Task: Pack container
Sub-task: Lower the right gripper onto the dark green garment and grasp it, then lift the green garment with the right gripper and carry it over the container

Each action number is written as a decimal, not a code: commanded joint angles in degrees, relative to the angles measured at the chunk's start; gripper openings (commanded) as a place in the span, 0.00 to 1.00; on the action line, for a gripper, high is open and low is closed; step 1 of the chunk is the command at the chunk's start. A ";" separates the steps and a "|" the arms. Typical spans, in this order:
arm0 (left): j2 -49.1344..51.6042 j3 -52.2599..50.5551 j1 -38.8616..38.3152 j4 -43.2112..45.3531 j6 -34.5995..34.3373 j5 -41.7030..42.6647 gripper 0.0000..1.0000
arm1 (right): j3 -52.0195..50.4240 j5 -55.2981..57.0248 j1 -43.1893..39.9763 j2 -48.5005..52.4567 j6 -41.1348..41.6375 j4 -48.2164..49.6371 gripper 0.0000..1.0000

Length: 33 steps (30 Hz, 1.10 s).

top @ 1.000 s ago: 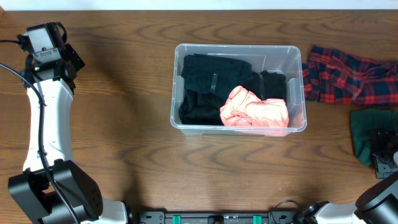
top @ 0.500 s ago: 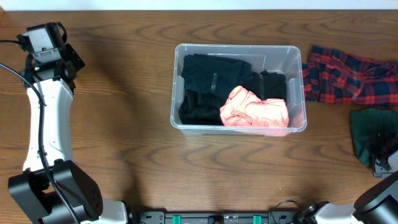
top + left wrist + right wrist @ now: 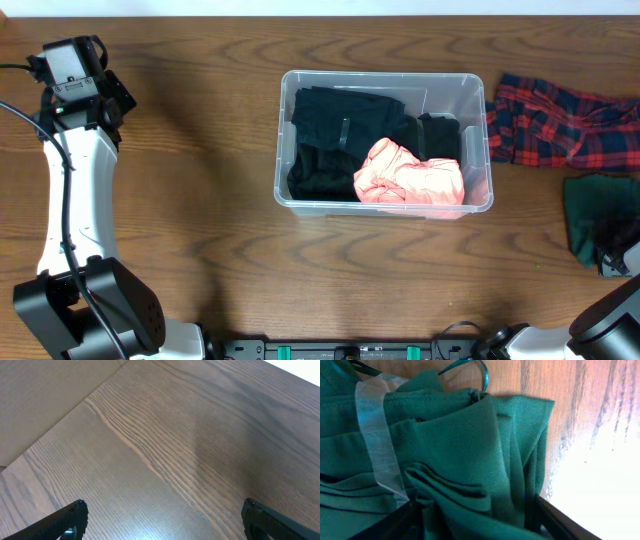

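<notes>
A dark wooden table [image 3: 200,200] fills the overhead view. The white left arm [image 3: 70,200] runs up the table's left side, well apart from everything else.

The container [image 3: 380,76], a clear bin with rounded corners, sits right of the table's centre, its long side running left to right. Inside it, black clothes [image 3: 330,130] cover the left and back. A crumpled pink garment [image 3: 410,178] lies on top in the front right corner.

Just beside the bin's right wall, a red and dark plaid cloth [image 3: 560,120] lies spread on the table. In front of the plaid cloth, near the table's right edge, lies a folded green cloth [image 3: 585,215].

The right gripper [image 3: 620,255] is down on the green cloth's front right part. In the right wrist view its two dark fingers stand at either side of a bunched fold of the green cloth, and the fabric touches both. Whether they are clamped on it cannot be told.

The left gripper [image 3: 162,515] is released. Its fingertips stand wide apart over bare wood, with nothing between them.

A strip of clear ribbon [image 3: 375,445] crosses the green cloth, and a thin green loop [image 3: 470,367] sticks out at its edge.
</notes>
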 commanded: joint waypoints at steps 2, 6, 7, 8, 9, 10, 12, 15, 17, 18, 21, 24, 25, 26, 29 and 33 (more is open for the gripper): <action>-0.42 0.31 0.15 -0.13 0.04 -0.74 0.98 | -1.64 0.57 -0.17 0.74 0.07 -0.87 0.59; -0.42 0.31 0.15 -0.13 0.04 -0.74 0.98 | -1.64 0.59 -0.17 0.74 0.07 -0.79 0.57; -0.42 0.31 0.15 -0.13 0.04 -0.74 0.98 | -1.64 0.61 -0.17 0.74 0.04 -0.74 0.56; -0.42 0.31 0.15 -0.13 0.04 -0.74 0.98 | -1.64 0.59 -0.17 0.74 0.04 -0.74 0.55; -0.42 0.31 0.15 -0.13 0.04 -0.74 0.98 | -1.64 0.59 -0.17 0.74 0.04 -0.74 0.51; -0.42 0.31 0.15 -0.13 0.07 -0.74 0.98 | -1.64 0.59 -0.17 0.74 0.04 -0.74 0.46; -0.42 0.31 0.15 -0.13 0.04 -0.74 0.98 | -1.64 0.59 -0.17 0.74 0.04 -0.74 0.34; -0.42 0.31 0.15 -0.13 0.04 -0.74 0.98 | -1.64 0.52 -0.17 0.74 0.04 -0.72 0.18; -0.42 0.31 0.15 -0.13 0.04 -0.74 0.98 | -1.64 -0.04 -0.17 0.74 0.00 -0.52 0.13; -0.42 0.31 0.15 -0.13 0.04 -0.74 0.98 | -1.64 -0.44 -0.17 0.74 -0.17 -0.46 0.10; -0.42 0.31 0.15 -0.13 0.04 -0.74 0.98 | -1.62 -1.81 -0.17 0.72 -0.87 -0.11 0.01; -0.42 0.31 0.15 -0.13 0.04 -0.74 0.98 | -1.53 -5.22 -0.17 0.66 -5.05 1.03 0.01; -0.42 0.31 0.15 -0.13 0.04 -0.74 0.98 | -1.27 -6.49 -0.17 0.55 -6.14 0.98 0.01; -0.42 0.31 0.15 -0.13 0.04 -0.72 0.98 | -1.01 -7.80 -0.17 0.31 -6.69 0.92 0.01; -0.42 0.31 0.15 -0.13 0.04 -0.74 0.98 | -0.74 -12.74 -0.17 -1.42 -7.08 0.96 0.01; -0.42 0.31 0.15 -0.13 0.04 -0.74 0.98 | -0.70 -19.82 -0.07 -6.69 -8.50 0.94 0.01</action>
